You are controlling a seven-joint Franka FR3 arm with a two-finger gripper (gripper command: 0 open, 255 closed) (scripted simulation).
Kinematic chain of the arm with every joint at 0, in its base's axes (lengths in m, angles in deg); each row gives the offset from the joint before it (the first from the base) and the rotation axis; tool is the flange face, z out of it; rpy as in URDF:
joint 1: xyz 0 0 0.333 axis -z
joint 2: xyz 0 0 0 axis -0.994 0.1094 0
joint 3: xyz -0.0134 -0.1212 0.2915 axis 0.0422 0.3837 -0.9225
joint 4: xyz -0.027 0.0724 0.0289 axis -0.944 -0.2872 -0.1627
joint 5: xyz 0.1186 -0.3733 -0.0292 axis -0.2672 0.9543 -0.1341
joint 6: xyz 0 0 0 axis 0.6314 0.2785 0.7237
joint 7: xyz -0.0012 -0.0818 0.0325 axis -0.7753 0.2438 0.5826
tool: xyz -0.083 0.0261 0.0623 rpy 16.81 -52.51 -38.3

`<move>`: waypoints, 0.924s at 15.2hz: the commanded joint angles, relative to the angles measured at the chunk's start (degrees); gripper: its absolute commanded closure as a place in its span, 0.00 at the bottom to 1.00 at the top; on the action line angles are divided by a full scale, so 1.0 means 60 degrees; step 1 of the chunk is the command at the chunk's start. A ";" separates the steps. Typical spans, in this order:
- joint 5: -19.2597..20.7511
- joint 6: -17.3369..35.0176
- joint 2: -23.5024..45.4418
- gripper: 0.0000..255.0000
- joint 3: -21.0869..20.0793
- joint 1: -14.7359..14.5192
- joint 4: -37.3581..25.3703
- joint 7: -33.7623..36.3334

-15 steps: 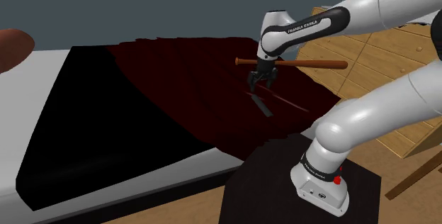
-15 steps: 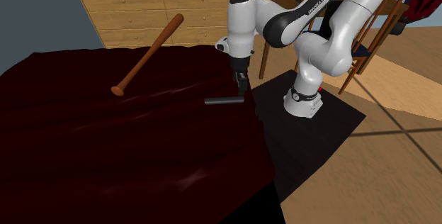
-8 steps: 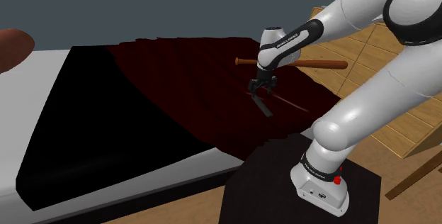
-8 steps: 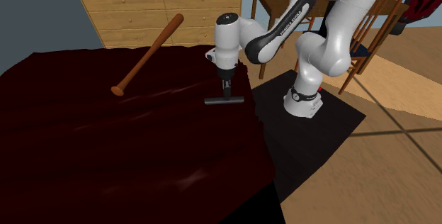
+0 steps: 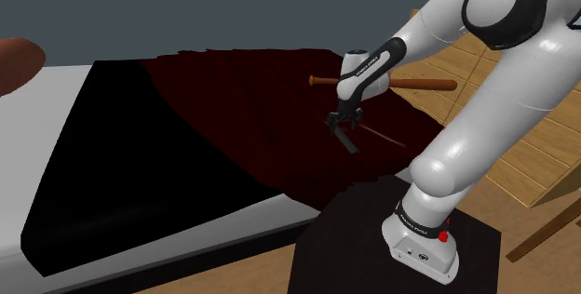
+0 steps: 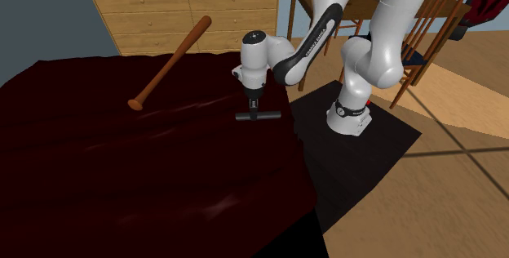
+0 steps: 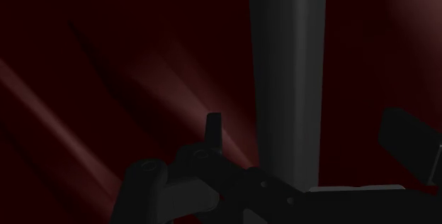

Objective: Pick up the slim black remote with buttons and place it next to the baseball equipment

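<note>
Shoulder view: a slim black bar-shaped remote (image 5: 347, 140) lies on a dark red bedspread (image 5: 242, 106), near a brown wooden baseball bat (image 5: 410, 84) but apart from it.
Second exterior view: the black jaws point down at the remote (image 6: 258, 117), right of the bat (image 6: 170, 63).
Wrist view: the jaws stand apart astride the remote (image 7: 287, 74), not clasping it.

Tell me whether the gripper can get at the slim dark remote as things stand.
Probably yes. The gripper is directly over the remote on the dark red cover, its fingers open on either side of it in the wrist view. Nothing lies between, and the bat is well apart.
</note>
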 commanded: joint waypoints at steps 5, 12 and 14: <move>0.0011 0.0566 0.0471 0.00 0.0028 0.0017 0.0088 0.0014; 0.0011 0.0564 0.0469 1.00 0.0028 0.0017 0.0088 0.0014; 0.0018 0.0551 0.0435 1.00 0.0026 0.0017 0.0109 0.0021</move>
